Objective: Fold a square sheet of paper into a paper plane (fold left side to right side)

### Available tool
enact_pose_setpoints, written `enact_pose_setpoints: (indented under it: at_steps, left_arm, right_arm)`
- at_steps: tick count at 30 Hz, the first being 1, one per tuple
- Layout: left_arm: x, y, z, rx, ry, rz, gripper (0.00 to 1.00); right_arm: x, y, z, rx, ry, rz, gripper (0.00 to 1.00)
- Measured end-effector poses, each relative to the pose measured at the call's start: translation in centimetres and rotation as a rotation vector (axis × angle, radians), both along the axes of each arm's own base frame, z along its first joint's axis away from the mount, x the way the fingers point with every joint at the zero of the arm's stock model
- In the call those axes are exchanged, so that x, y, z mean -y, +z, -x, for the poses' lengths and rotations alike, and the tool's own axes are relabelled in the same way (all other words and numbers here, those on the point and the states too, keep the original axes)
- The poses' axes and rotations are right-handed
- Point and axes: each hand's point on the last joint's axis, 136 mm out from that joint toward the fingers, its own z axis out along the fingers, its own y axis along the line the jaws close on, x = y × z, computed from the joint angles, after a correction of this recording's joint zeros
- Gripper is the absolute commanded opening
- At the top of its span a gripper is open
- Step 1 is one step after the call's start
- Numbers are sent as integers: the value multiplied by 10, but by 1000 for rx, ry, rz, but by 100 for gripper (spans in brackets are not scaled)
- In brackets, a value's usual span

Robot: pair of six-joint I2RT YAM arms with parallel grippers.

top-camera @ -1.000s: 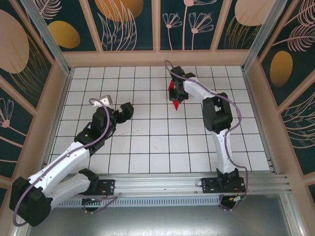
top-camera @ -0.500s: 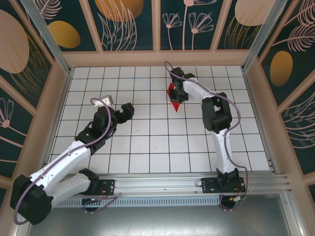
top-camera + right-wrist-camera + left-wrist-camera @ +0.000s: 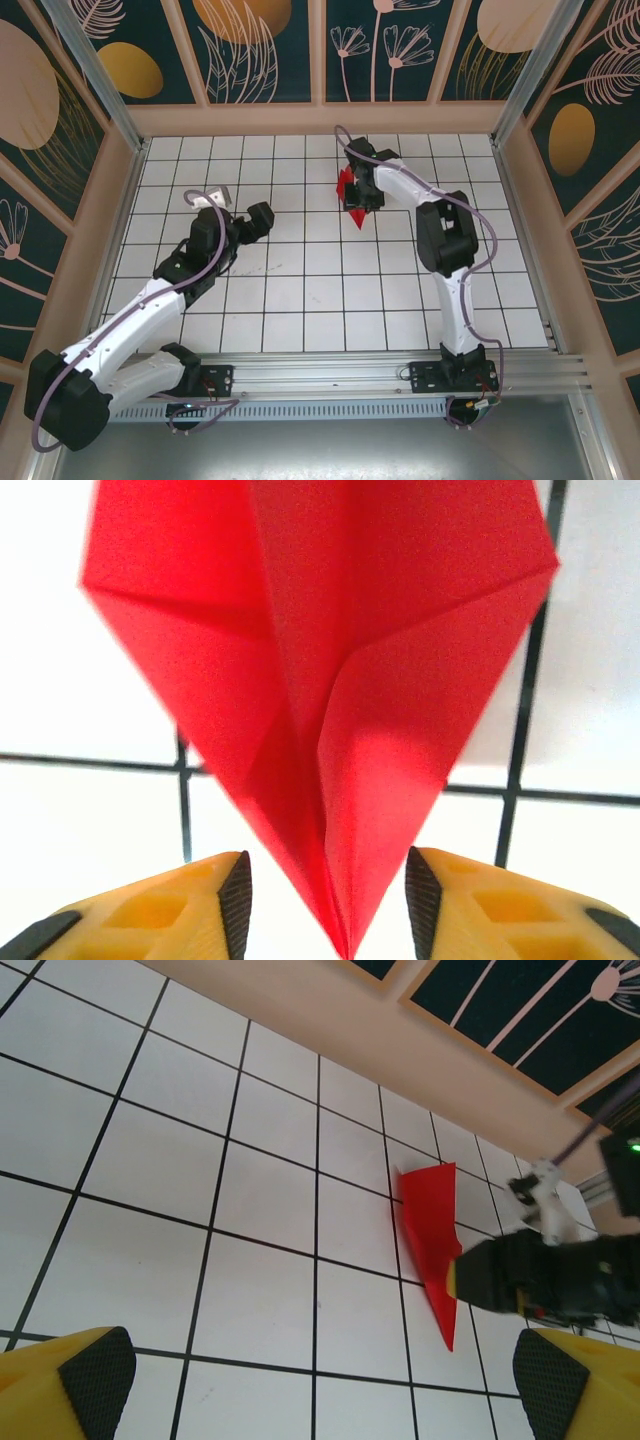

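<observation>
The right pincer (image 3: 325,890) has just let go. Its fingers now stand apart, one on each side of the paper plane (image 3: 330,680), at its pointy tip. The left pincer (image 3: 262,216), well away from the right pincer, waits wide open. I think this crease is pressed.

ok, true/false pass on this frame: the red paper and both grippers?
1. The bright red folded paper is a flat, uncreased square. False: it is creased into a pointed shape.
2. The left gripper holds the paper. False: it is open, empty and apart from it.
3. The right gripper straddles the paper's pointed tip. True.
4. The right gripper is clamped shut on the paper. False: gaps show on both sides.
5. The white gridded table lies under the paper. True.
</observation>
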Motion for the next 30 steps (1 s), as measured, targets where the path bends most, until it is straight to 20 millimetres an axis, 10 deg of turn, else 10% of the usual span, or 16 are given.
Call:
enact_pose_setpoints:
  at_steps: [7,13,22,30]
  left_arm:
    - [-44,2,-20,-8,105,37,99]
    - [-104,3,-39,18,285,16,99]
    - [-170,-7,-25,171,568,-227,99]
    - [-198,-46,-1,190,640,-511,99]
  right_arm:
    - [33,106,35,261,-40,-48,70]
    - [109,158,62,564,-200,-67,86]
    - [226,86,89,745,-463,3,99]
    - [256,29,93,837,-488,14,99]
